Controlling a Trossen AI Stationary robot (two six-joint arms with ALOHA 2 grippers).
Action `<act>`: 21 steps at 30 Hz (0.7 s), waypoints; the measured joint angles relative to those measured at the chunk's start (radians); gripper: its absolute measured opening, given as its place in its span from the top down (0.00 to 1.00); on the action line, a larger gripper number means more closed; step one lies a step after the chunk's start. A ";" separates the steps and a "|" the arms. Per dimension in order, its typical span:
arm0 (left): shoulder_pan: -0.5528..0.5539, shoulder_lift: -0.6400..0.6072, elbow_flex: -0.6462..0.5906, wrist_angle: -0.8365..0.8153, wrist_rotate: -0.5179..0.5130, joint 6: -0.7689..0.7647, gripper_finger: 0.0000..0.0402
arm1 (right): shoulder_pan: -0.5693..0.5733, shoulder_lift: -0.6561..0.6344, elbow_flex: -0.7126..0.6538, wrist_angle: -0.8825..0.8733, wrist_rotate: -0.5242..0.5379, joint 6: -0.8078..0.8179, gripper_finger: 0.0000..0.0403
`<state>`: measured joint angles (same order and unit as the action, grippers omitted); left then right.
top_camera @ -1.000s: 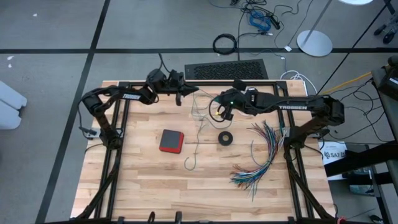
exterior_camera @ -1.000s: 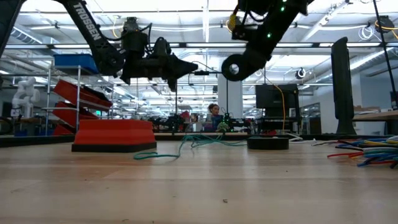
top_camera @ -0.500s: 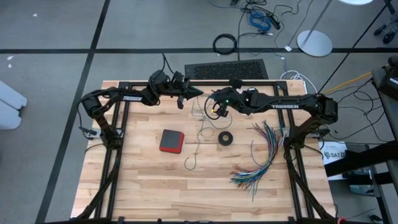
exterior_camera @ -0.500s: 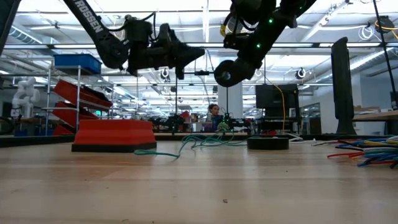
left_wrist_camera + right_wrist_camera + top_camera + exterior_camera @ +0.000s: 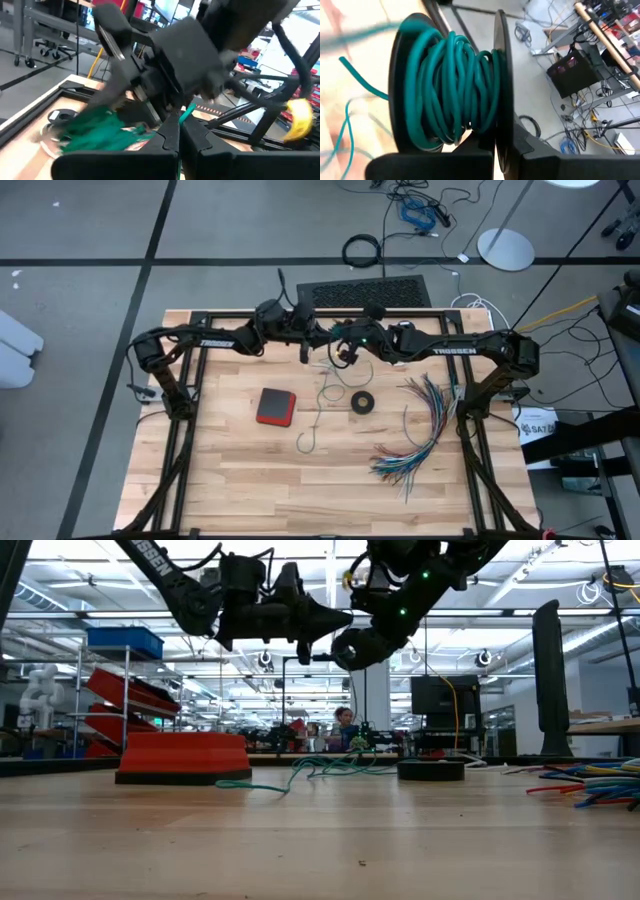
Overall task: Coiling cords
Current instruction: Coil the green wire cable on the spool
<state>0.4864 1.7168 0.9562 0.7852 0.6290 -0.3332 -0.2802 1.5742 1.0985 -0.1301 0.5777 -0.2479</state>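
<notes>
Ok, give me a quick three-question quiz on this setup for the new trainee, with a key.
1. True or false: the spool in the right gripper is bare.
2. What lies between the red block and the multicoloured wires? A) a black ring B) a cup C) scissors
3. Fill in: the left gripper pinches a cord coloured ____.

Key: 1 false, cord is wound on it; 2 A; 3 teal.
</notes>
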 joint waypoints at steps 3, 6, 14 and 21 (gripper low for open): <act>-0.028 0.000 0.000 -0.002 -0.031 0.002 1.00 | 0.000 0.000 0.000 0.035 -0.004 0.006 1.00; -0.047 0.000 0.000 -0.011 -0.072 0.010 1.00 | 0.000 0.000 0.000 0.079 -0.035 0.029 1.00; -0.060 0.000 0.000 -0.066 -0.119 0.037 1.00 | -0.002 0.000 0.000 0.165 -0.080 0.093 1.00; -0.069 0.000 0.000 -0.138 -0.186 0.106 1.00 | -0.003 0.000 0.000 0.234 -0.138 0.118 1.00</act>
<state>0.4171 1.7168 0.9562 0.6467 0.4432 -0.2269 -0.2829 1.5738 1.0985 0.1039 0.4395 -0.1294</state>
